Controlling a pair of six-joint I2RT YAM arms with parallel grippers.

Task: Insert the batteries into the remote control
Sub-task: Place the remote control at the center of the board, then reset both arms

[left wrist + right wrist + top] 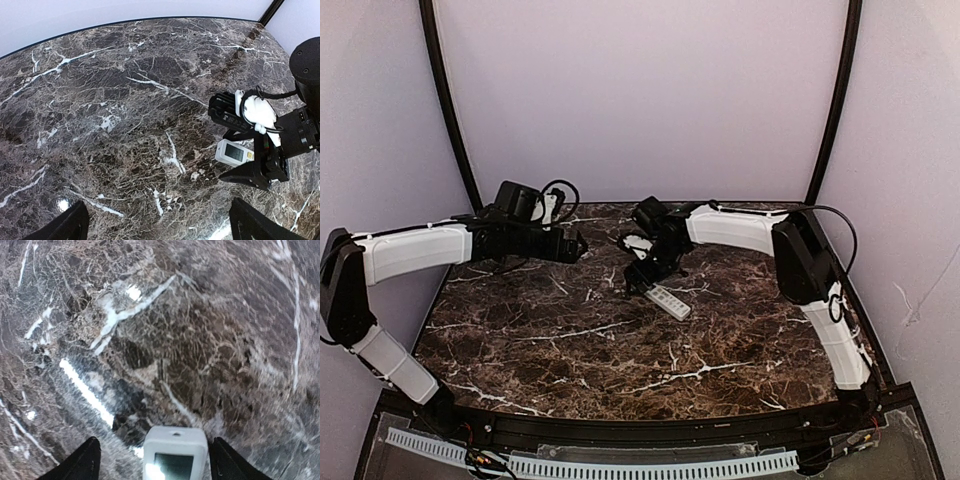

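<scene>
Remote control (668,300) lies flat on the desk (520,350), near the middle and a bit toward the far edge, display side up, so the battery slot is not visible and is likely underneath. Right gripper (156,441) is down low over the remote's display end with its fingers (87,460) spread to either side. There is a clear gap on one side and the other finger is close to the remote's edge; nothing is held. Left gripper (159,206) is spread wide and empty, hovering over bare desk toward the left edge, well apart from the remote. No batteries show in any view, so where they are cannot be told. Risks from here: the remote is slim and flat on a hard, glossy desk, so if the right gripper closes off-centre the near finger hits first and skids or spins the remote instead of pinching it. Grabbing only the very end means a long overhang, and it could tilt or slip out on lifting. With the display up, the remote probably needs flipping, and a weak pinch during the turn could drop it. The right wrist view is blurred, so fine alignment is hard to judge. Both arms are near the far-middle area; if the left comes in to help, the grippers could collide.
</scene>
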